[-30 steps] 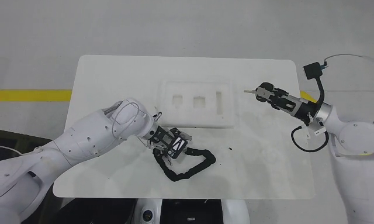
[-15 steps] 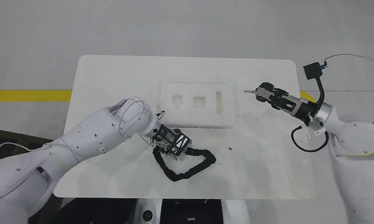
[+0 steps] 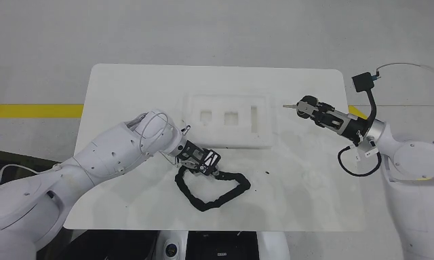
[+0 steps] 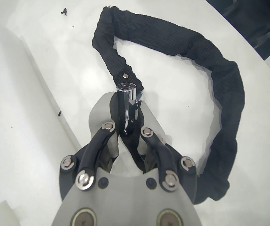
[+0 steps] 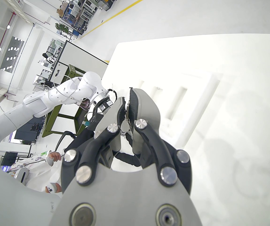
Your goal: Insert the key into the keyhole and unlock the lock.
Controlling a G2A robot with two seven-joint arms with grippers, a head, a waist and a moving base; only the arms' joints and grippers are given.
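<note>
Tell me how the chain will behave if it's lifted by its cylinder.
Probably floppy: the chain lies in a loose, kinked loop, so it should sag. It looks fabric-covered, likely grippy. The shiny cylinder in the left pincer may slip.

**Key and Lock Partly Hidden**

The key (image 3: 289,105) is mostly covered by the right gripper (image 5: 127,98). The lock cylinder (image 4: 126,103) is half concealed within the left gripper (image 4: 125,106), behind which one end of the chain (image 4: 219,71) is lost.
</note>
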